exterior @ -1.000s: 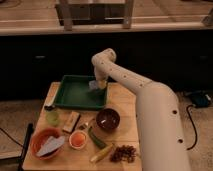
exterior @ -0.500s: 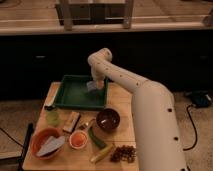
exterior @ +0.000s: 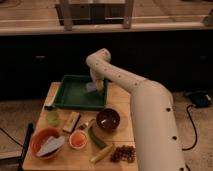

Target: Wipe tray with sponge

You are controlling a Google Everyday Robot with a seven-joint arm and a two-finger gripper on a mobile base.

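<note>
The dark-green tray (exterior: 75, 97) lies at the back of the wooden table (exterior: 119, 102). My gripper (exterior: 94, 86) points down into the tray's back right corner at the end of the white arm (exterior: 145, 105). It is shut on the pale blue-grey sponge (exterior: 91, 88), which has a yellowish part on its right side. The sponge is above the tray floor near the right rim.
In front of the tray stand a dark brown bowl (exterior: 107, 119), a tan block (exterior: 71, 121) and a green round object (exterior: 52, 116). Near the front edge are an orange bowl with a grey-white cloth (exterior: 47, 142), a small orange dish (exterior: 78, 139), a green vegetable (exterior: 97, 137) and dark grapes (exterior: 124, 152).
The gripper and sponge have moved slightly left over the back right part of the tray. Nothing else on the table has moved.
</note>
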